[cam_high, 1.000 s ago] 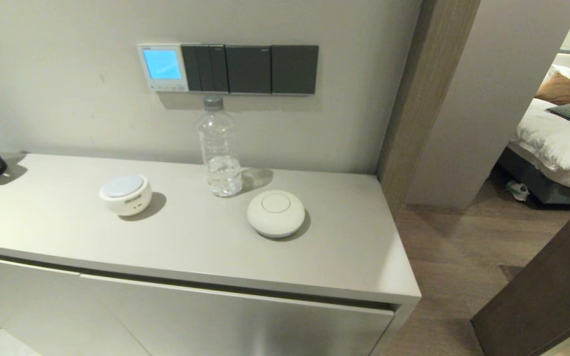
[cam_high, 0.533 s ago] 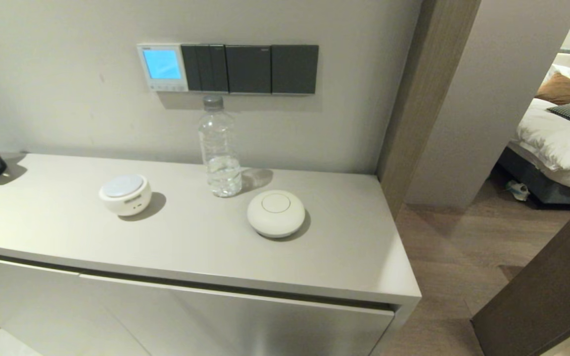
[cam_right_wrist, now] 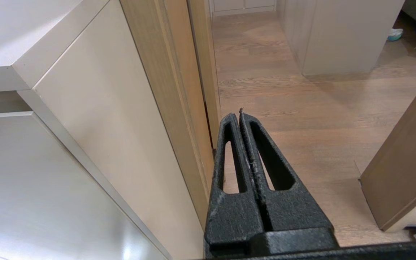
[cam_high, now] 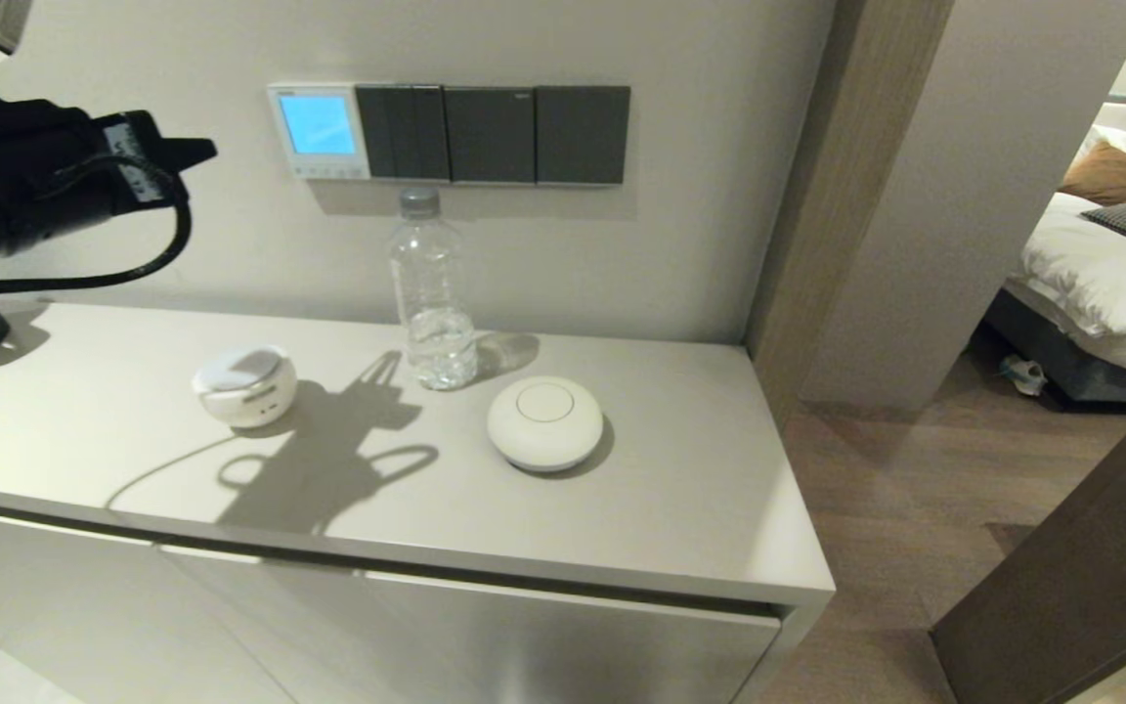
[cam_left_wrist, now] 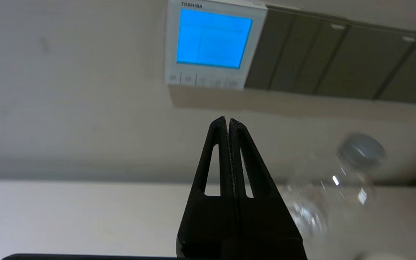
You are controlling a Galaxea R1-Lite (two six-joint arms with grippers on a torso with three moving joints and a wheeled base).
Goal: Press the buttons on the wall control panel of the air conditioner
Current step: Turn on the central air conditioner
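Observation:
The air conditioner's wall control panel (cam_high: 319, 131) is a small white-framed square with a glowing blue screen, on the wall left of dark grey switch plates; it also shows in the left wrist view (cam_left_wrist: 213, 45). Its row of tiny pale buttons (cam_high: 321, 172) runs along the bottom strip, also seen in the left wrist view (cam_left_wrist: 202, 79). My left gripper (cam_high: 206, 150) is shut and empty, raised at the left, short of the panel; in the left wrist view (cam_left_wrist: 228, 120) its tip sits below the buttons. My right gripper (cam_right_wrist: 239, 112) is shut and empty, parked low beside the cabinet.
Dark grey switch plates (cam_high: 495, 135) adjoin the panel's right side. On the cabinet top (cam_high: 671, 508) stand a clear water bottle (cam_high: 431, 293) just below the switches, a small white round device (cam_high: 245, 384) and a white dome (cam_high: 544, 422). A doorway opens at the right.
My left arm has risen into the head view from the lower left, now level with the panel and casting a shadow on the cabinet top. Nothing else moved.

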